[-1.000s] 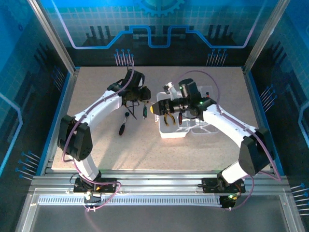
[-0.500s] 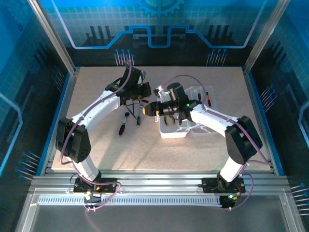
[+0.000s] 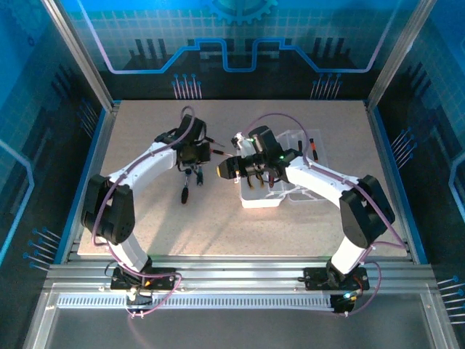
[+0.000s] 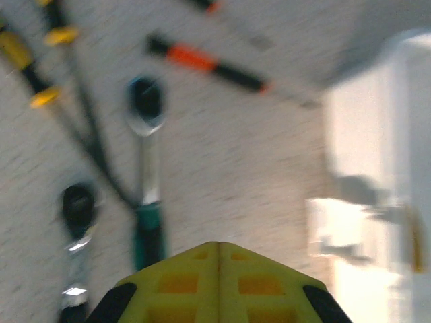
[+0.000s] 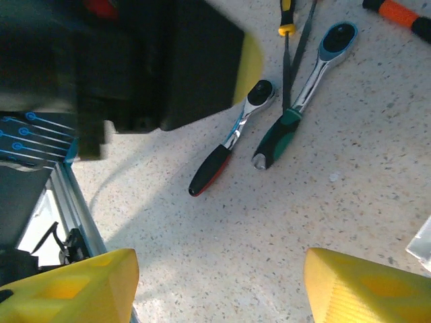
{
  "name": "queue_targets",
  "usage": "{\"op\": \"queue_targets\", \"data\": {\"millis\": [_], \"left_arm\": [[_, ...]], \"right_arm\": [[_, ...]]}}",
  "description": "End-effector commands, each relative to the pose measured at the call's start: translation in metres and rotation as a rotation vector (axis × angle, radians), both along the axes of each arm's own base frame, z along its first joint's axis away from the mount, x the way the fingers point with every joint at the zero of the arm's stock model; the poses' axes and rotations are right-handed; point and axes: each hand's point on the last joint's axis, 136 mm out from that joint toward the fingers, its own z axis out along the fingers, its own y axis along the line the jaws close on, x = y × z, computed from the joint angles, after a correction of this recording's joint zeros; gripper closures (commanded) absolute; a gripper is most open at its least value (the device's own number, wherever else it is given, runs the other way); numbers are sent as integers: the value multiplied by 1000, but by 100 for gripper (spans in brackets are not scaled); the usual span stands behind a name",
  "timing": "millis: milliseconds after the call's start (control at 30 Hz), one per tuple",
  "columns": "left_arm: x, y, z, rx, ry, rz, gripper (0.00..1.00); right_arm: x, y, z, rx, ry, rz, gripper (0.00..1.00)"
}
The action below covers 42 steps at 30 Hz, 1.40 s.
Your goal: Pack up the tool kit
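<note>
Speckled bench (image 3: 145,218) inside blue walls. One clear case (image 3: 263,198) right of the middle. Just left of it, lying flat and close together: one green-handled ratchet (image 5: 300,101) and one red-and-black ratchet (image 5: 225,145). Past them, two orange screwdrivers (image 5: 397,12) and two thin yellow-banded tools (image 4: 44,97), blurry. Left gripper (image 4: 217,247) shut tight, nothing seen between. Right gripper (image 5: 219,286) spread wide, holding nothing, over bare bench. Lots of free room by the front and left edges.
</note>
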Motion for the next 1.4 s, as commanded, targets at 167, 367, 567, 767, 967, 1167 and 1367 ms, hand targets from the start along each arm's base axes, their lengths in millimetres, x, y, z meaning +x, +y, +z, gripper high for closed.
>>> {"op": "queue_targets", "data": {"millis": [167,367,567,767,967,1167,1367], "left_arm": [[-18,55,-55,197,164,72,88],[-17,58,-85,229,244,61,82],[-17,65,-97,277,275,70,72],[-20,73,-101,330,293,72,63],[-23,75,-106,341,309,67,60],[-23,71,-116,324,333,57,74],[-22,69,-118,310,340,51,88]], "right_arm": [[-3,-10,17,-67,-70,21,31],[-6,-12,15,-73,-63,23,29],[-7,-13,14,-82,-63,28,27],[-5,-11,12,-83,-60,33,26],[-5,-11,11,-87,-56,35,25],[-4,-12,11,-91,-57,35,25],[-5,-14,14,-96,-63,37,25]]}}
